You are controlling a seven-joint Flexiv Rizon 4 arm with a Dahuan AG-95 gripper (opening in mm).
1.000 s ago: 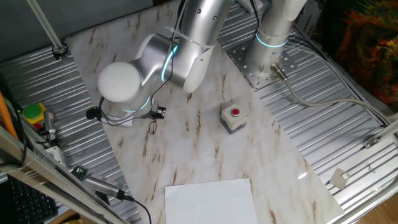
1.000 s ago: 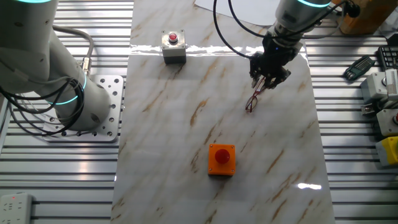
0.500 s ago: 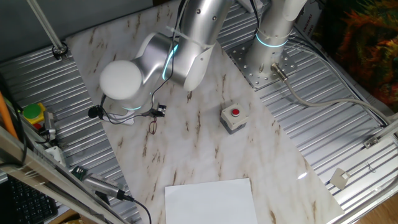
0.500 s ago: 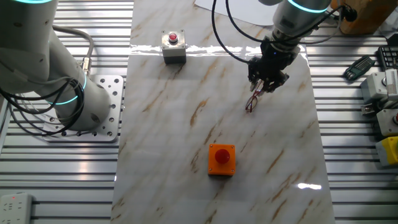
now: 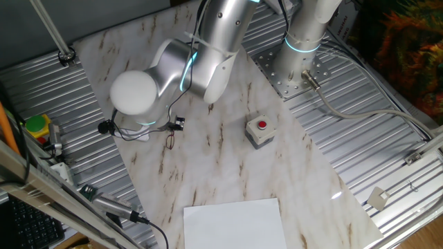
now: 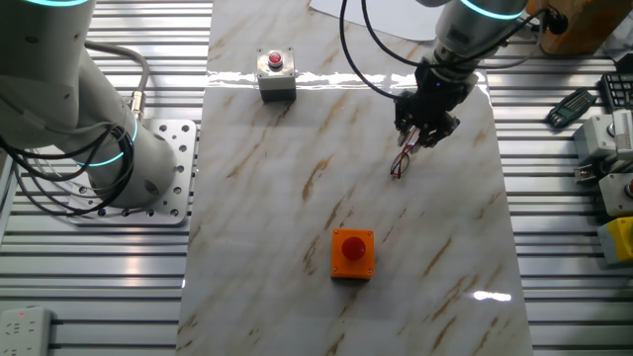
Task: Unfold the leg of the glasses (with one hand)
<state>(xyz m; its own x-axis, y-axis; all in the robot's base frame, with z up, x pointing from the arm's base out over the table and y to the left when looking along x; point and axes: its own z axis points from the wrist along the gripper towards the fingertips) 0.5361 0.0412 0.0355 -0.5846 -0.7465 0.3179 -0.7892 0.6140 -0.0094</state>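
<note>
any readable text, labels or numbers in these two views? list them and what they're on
No readable text in either view.
Grey button box: red button on top, no legible label.
Orange button box: no marking visible.
White sheet: blank.
Dark handset with keys at the table's edge: keys too small to read.
Glasses under the tool: no marking visible.

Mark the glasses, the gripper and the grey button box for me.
glasses (image 6: 400,162), the other fixed view, on the wire frame lying on the marble.
gripper (image 6: 423,133), the other fixed view, between its fingertips, just above the glasses.
grey button box (image 5: 259,131), one fixed view, on its top beside the red button.
</note>
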